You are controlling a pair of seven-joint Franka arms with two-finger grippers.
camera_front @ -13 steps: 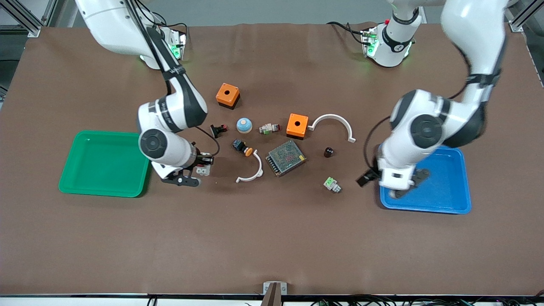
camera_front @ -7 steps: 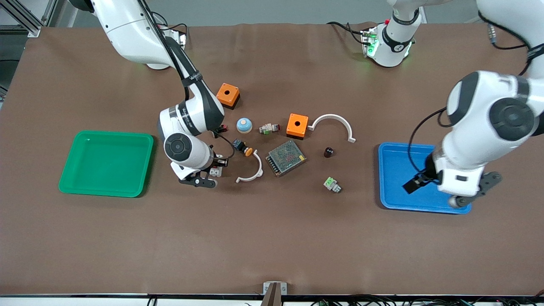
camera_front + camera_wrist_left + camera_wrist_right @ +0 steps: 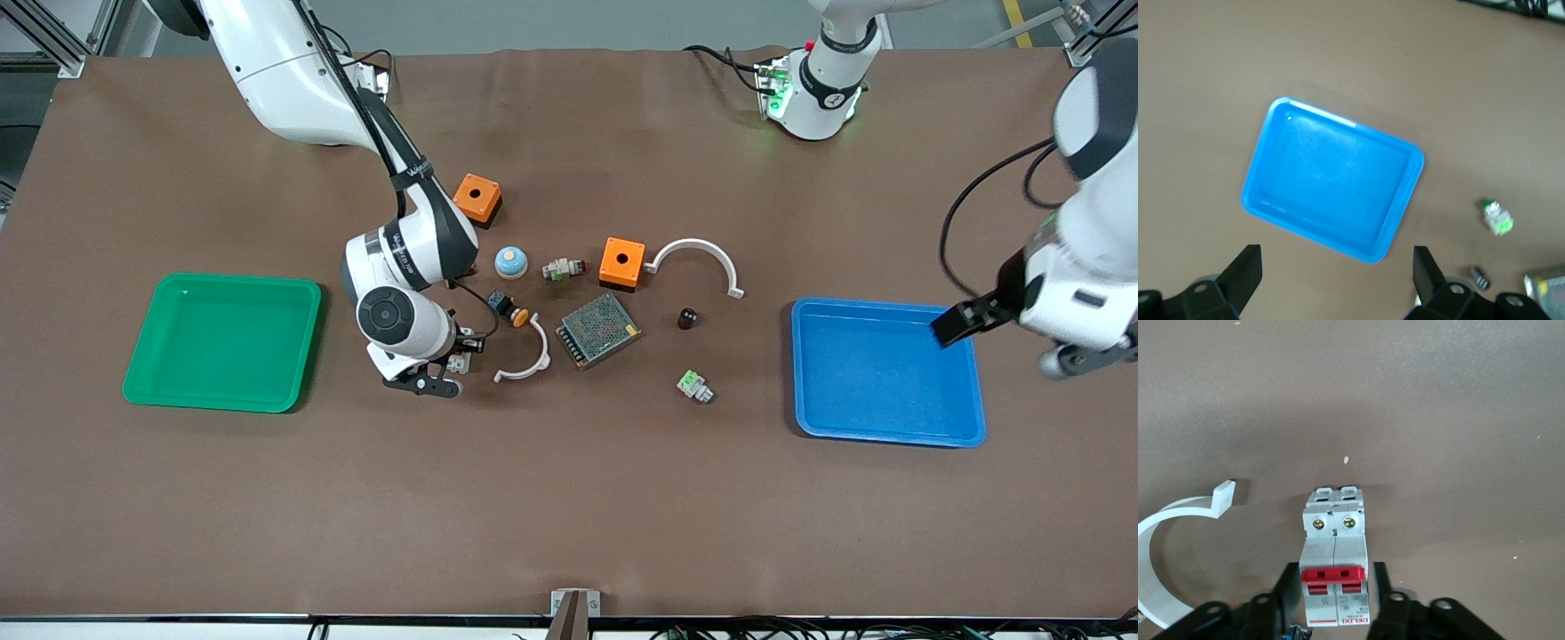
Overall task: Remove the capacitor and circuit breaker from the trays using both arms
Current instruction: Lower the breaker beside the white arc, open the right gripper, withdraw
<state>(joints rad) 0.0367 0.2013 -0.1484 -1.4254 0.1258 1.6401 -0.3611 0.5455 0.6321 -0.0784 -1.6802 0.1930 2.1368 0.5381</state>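
Note:
The breaker (image 3: 459, 360), a white-grey block with red levers, sits between my right gripper's (image 3: 449, 358) fingers, low over the table beside a white arc. In the right wrist view the breaker (image 3: 1335, 567) fills the gap of the right gripper (image 3: 1333, 603), which is opening. The capacitor (image 3: 687, 317), a tiny black cylinder, stands on the table between the mesh box and the blue tray (image 3: 889, 436); it also shows in the left wrist view (image 3: 1479, 278). My left gripper (image 3: 958, 322) is open, empty and high over the blue tray's (image 3: 1338, 123) edge at the left arm's end.
The green tray (image 3: 222, 404) lies at the right arm's end. Two orange boxes (image 3: 476, 197) (image 3: 622, 262), two white arcs (image 3: 698, 249) (image 3: 529, 360), a mesh-covered box (image 3: 598, 330), a green-topped part (image 3: 694, 386), a blue dome (image 3: 511, 261) and an orange-capped button (image 3: 508, 308) lie mid-table.
My right gripper has carried the breaker away from the green tray toward the white arc. My left arm has swung across the blue tray toward its own end of the table.

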